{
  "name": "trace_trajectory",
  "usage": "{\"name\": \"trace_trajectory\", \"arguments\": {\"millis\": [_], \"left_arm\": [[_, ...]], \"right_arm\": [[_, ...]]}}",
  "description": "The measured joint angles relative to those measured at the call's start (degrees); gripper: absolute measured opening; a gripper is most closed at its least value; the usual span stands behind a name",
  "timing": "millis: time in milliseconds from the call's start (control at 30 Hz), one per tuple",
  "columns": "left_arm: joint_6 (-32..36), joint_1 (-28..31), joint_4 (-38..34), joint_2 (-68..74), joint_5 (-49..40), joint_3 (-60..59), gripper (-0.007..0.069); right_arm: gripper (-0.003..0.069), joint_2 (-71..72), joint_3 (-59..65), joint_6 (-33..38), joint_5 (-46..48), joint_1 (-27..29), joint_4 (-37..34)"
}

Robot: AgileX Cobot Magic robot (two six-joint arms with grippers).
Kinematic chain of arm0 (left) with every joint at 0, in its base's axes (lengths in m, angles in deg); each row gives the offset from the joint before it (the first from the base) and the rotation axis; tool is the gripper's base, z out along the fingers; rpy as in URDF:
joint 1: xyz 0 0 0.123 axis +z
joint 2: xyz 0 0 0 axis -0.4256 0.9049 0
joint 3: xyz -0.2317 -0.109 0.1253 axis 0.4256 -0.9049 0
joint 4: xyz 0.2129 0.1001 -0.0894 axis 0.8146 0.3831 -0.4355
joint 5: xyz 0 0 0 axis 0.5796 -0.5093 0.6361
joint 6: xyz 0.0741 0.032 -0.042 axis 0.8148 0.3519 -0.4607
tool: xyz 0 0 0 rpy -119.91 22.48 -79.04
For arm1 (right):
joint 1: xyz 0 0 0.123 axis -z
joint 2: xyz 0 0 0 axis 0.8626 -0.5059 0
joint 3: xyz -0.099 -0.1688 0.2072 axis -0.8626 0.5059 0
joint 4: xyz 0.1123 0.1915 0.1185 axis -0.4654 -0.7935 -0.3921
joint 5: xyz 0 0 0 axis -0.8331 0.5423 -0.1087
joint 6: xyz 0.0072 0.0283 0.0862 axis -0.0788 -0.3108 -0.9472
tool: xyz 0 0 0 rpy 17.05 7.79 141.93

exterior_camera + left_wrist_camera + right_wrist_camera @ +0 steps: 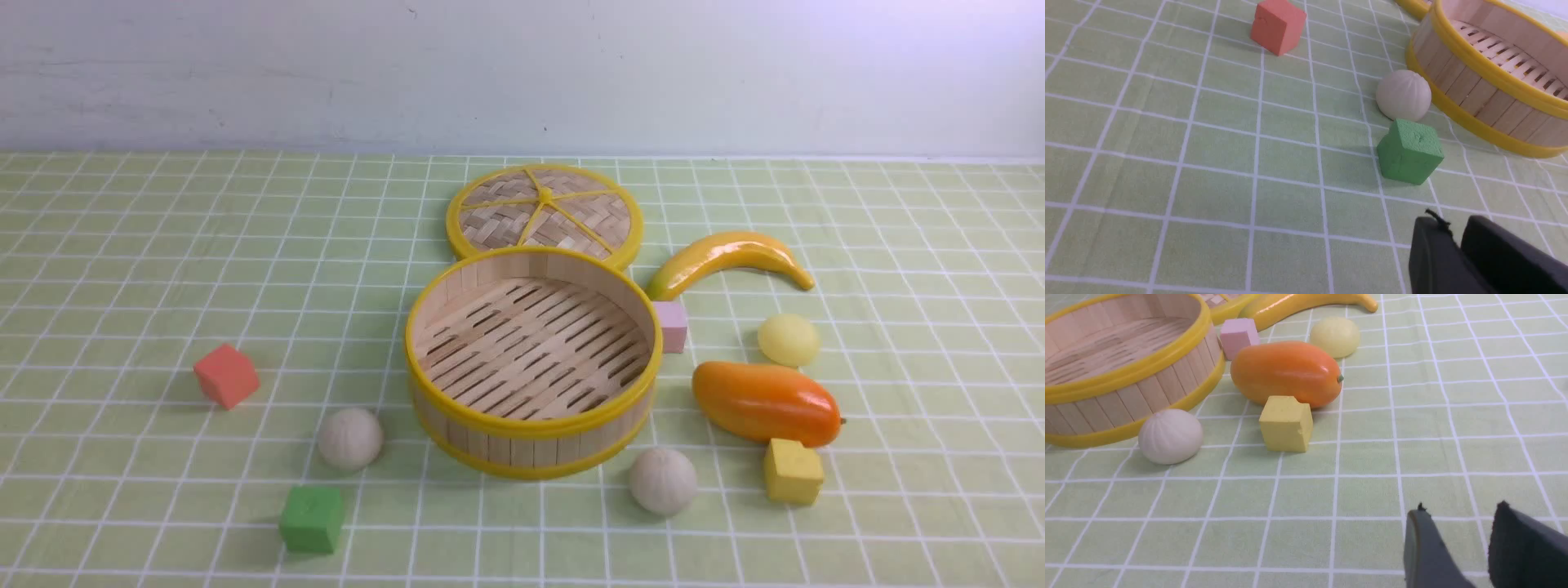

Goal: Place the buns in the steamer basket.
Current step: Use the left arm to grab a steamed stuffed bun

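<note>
The left gripper [1455,223] and right gripper [1459,509] are matte charcoal — blunt, flat fingers [1523,547] with frayed tips.

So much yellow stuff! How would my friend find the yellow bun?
Find the big round steamer basket in the middle, then look to its right. Between the curved banana and the shiny orange mango sits the pale yellow bun. It is a smooth little ball, not long like the banana or boxy like the yellow cube.

Test bench — checked cloth [122,245], toy fruit [763,402].
</note>
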Motion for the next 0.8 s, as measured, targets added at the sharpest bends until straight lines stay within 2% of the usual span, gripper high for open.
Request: {"name": "trace_trajectory", "arguments": {"millis": [633, 700, 733, 800], "left_arm": [[-0.29, 0.0, -0.76, 0.0, 1.24, 0.0, 0.012], [-3.52, 0.0, -8.27, 0.0, 5.14, 0.0, 0.012], [-3.88, 0.0, -9.09, 0.0, 5.46, 0.0, 0.012], [-8.7, 0.0, -20.44, 0.0, 9.95, 0.0, 0.0124]], "right_arm": [[0.0239, 0.0, 0.0, 0.0, 0.0, 0.0, 0.0], [0.0239, 0.0, 0.0, 0.0, 0.0, 0.0, 0.0], [0.0239, 0.0, 0.0, 0.0, 0.0, 0.0, 0.0], [0.0239, 0.0, 0.0, 0.0, 0.0, 0.0, 0.0]]}}
